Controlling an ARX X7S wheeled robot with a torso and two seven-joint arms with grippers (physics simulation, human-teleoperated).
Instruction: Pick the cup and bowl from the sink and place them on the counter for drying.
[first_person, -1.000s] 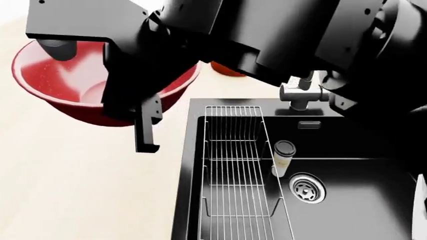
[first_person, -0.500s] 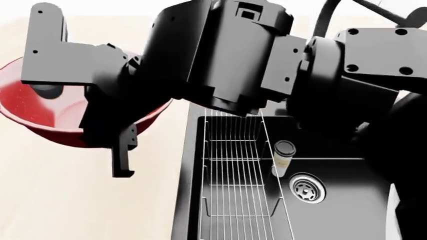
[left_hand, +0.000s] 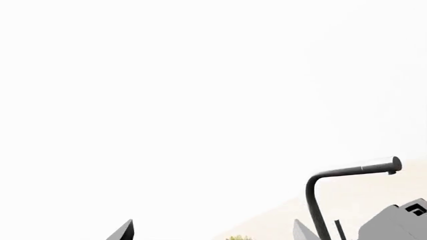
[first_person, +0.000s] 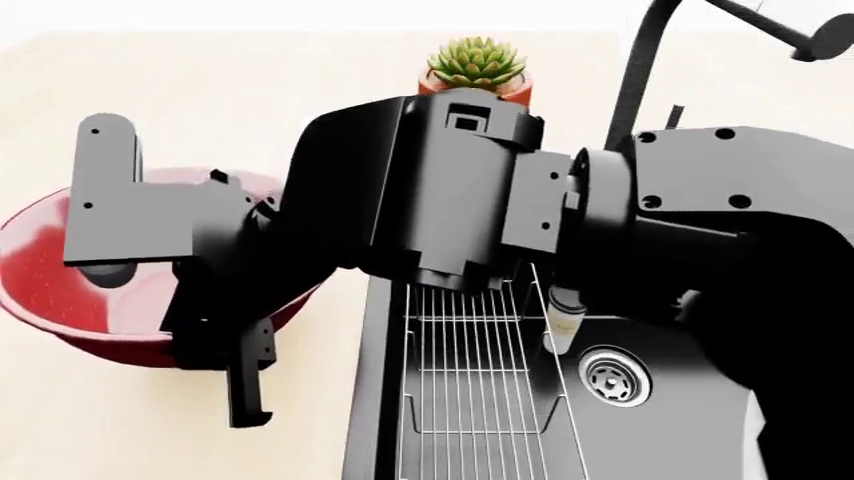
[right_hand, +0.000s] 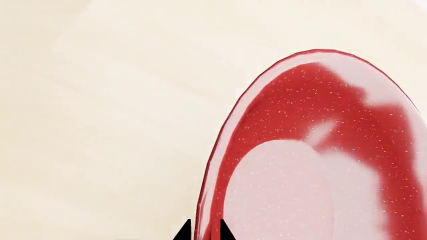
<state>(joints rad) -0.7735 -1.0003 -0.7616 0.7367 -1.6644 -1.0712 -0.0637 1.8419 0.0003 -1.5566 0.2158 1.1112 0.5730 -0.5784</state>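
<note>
Held out over the counter (first_person: 160, 90) to the left of the sink (first_person: 694, 420): the bowl (first_person: 54, 270), wide, round and red with fine pale speckles and a glossy inside throwing broad white glare. Round, so without a long axis of its own; mouth turned upward and tipped a little toward the camera in the head view, near rim lower than the far one. Whether resting on the counter or held clear of it, impossible to tell. Pinched at the rim by the right gripper (right_hand: 201, 235), two dark fingertips (right_hand: 183, 232) straddling the thin red edge, one on the outside and one on the inside. Down in the sink, partly hidden behind the black arm, the off-white cup (first_person: 566, 310), beside the wire rack (first_person: 474, 390) and near the steel drain (first_person: 614, 378). Farther back, the succulent pot (first_person: 477, 72) and the gooseneck faucet (first_person: 638, 80). Left gripper (left_hand: 212, 235) lifted, tips apart.
</note>
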